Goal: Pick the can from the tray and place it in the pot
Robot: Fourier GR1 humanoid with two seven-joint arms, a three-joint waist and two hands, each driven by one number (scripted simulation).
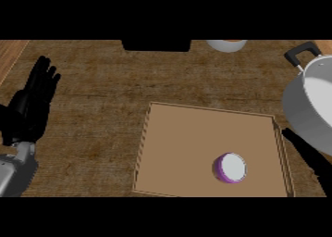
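Reach step: can stands untouched in tray, lower middle. Right hand comes beside it, fingers seemingly straight; next, curl round it. Left hand rests spread, left edge.

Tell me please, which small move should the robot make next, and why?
Probably the right hand should move left, over the tray's rim, toward the can. The can stands untouched in the tray, nothing holds it yet, and this hand shows just beside the tray's right edge, under the pot. The left hand rests open, far off at the left.
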